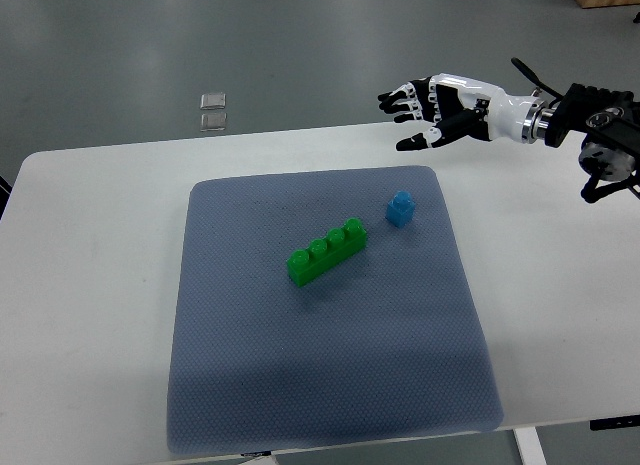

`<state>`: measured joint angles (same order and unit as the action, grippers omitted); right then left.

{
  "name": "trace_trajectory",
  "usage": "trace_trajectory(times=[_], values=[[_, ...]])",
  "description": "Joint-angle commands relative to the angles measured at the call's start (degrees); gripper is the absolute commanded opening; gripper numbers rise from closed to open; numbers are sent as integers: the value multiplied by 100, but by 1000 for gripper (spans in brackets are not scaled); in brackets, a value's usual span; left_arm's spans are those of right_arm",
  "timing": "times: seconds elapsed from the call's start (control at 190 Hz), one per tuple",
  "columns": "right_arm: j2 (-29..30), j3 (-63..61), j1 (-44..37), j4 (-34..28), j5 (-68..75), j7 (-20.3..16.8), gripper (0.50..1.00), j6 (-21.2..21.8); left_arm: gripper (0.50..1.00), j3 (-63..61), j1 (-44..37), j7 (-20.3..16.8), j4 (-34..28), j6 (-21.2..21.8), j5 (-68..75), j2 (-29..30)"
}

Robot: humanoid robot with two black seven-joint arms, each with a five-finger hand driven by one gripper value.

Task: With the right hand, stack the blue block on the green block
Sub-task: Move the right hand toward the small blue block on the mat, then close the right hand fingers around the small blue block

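Item one: small blue plastic building block (pixel 401 208), single stud on top, standing upright on a grey-blue textured fabric mat (pixel 330 385), toward the mat's far right part. Item two: long green plastic building block (pixel 327 251), four studs in a row, lying diagonally near the mat's centre, just beside the blue block but apart from it. Support: white table (pixel 90 245), mat laid flat on it. Right hand (pixel 430 105), white with black finger segments, entering from the right edge, held above the table's far edge beyond the blue block, fingers spread and relaxed, holding nothing. Left hand: not visible. Also present: two small clear squares (pixel 213 111) on the floor beyond the table. Risks, as judged: the blue block is small against broad fingers, so a pinch placed off-centre could tip it or push it along the mat; the green block's slanted lie means studs may misalign unless the blue block is turned to match.
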<state>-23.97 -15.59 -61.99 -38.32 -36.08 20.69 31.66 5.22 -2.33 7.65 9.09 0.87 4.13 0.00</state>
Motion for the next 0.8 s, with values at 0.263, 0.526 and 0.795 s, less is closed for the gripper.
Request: trace_trajectory(times=[0.263,0.526,0.795], values=[[68,100,99,-483,-3018,137,919,-1698,1000,5,5,0,-4,1,0,0],[103,302,170,-852,-4531,58,917,-2331,1000,5,5,0,5,1,0,0],[314,671,179,-729,-4557,-610,915,-2490,1000,5,-4,0,5,1,0,0]])
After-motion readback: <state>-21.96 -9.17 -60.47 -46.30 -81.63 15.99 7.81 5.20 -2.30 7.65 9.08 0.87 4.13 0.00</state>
